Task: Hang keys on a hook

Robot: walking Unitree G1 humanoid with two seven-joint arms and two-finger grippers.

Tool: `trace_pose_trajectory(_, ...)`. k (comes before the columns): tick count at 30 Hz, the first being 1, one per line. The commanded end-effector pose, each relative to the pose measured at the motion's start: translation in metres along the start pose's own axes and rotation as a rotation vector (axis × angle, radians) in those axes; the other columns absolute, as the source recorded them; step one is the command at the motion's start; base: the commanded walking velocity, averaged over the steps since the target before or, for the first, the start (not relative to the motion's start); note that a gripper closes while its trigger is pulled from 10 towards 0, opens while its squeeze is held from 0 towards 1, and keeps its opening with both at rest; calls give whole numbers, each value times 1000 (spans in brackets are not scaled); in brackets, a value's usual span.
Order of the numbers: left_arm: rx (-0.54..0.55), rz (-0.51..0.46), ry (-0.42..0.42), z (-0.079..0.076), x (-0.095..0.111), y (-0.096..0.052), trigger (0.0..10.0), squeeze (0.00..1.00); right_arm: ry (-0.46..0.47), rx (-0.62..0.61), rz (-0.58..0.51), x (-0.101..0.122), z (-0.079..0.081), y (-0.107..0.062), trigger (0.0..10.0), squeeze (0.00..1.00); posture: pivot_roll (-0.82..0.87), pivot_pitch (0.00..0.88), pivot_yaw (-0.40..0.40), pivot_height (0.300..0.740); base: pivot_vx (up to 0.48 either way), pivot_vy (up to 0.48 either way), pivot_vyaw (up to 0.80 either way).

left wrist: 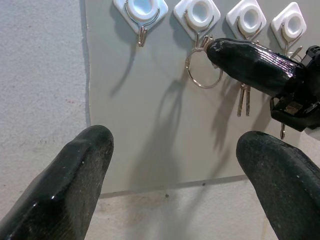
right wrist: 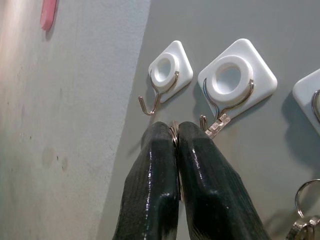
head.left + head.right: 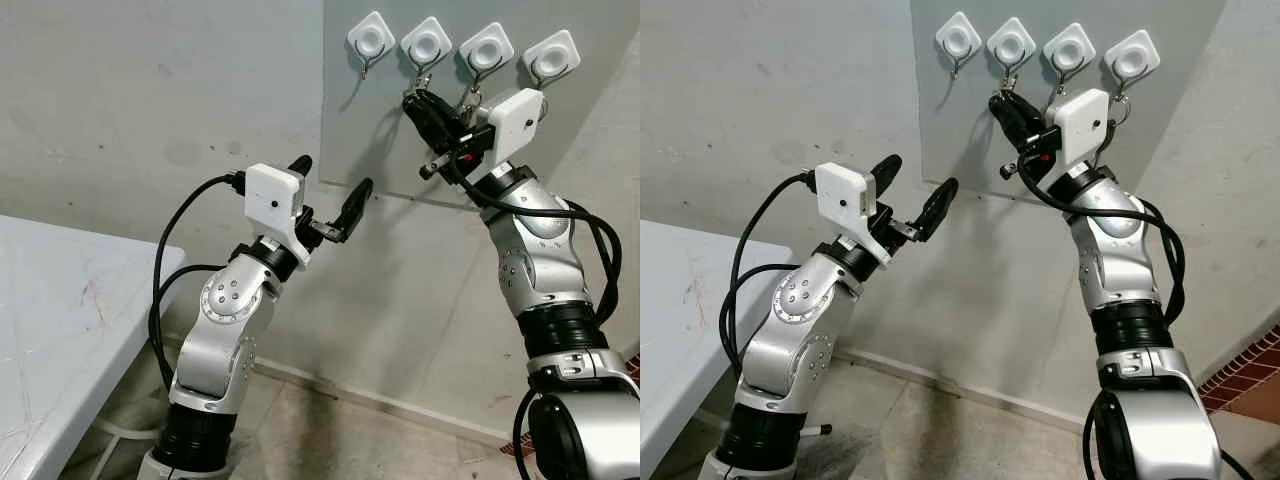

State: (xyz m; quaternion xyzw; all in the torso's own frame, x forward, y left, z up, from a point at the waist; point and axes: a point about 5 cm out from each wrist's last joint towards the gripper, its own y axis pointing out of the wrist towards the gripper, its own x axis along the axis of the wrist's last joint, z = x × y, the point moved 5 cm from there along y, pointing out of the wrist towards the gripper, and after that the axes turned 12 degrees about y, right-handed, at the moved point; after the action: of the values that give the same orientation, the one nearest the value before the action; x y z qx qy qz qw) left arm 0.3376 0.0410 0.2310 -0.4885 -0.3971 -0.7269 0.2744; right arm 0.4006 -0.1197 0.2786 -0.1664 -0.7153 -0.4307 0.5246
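Silver and jointed, the left arm is raised in front of the wall, and its left gripper [image 3: 330, 195] is held with the two black fingers spread wide and nothing between them. A white tabletop [image 3: 60, 330] is seen at the robot's left in the eye views.

Further in, the right gripper [image 3: 418, 100] is lifted to the grey wall panel [image 3: 390, 150], its fingers pressed together on a thin silver key ring [image 1: 204, 70]. In the right wrist view only a sliver of metal is seen between the clenched fingertips [image 2: 165, 135], just below the second white square hook [image 2: 235, 80], whose wire tip is touching or just beside that metal. The left wrist view shows more: the ring hangs as a full loop from the second hook, with the right fingertip against its upper edge.

Farthest, four white hooks are seen in a row on the panel. A set of silver keys [image 1: 243, 100] hangs from the third hook [image 1: 246, 19].
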Motion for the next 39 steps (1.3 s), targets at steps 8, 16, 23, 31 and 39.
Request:
trace_pose_trajectory(8, 10, -23, -5, 3, 10, 1, 10000, 0, -60, 50, -7, 15, -6, 5, 10000, 0, -38, 0, -30, 740, 0, 0, 0)
trace_pose_trajectory(16, 18, -19, -14, 3, 10, -1, 10000, 0, -75, 92, 25, 12, -5, 3, 10000, 0, -39, 1, -33, 740, 0, 0, 0)
trace_pose_trajectory(23, 23, -19, -21, 3, 10, -1, 10000, 0, -86, 117, 48, 8, -2, 1, 10000, 0, -37, 3, -35, 740, 0, 0, 0)
trace_pose_trajectory(31, 32, -17, -32, 5, 10, -1, 10000, 0, -71, 129, 75, 0, -1, -3, 10000, 0, -33, 5, -34, 740, 0, 0, 0)
trace_pose_trajectory(39, 37, -19, -37, 6, 11, -1, 10000, 0, -27, 94, -25, 13, -2, -2, 10000, 0, -29, 1, -37, 740, 0, 0, 0)
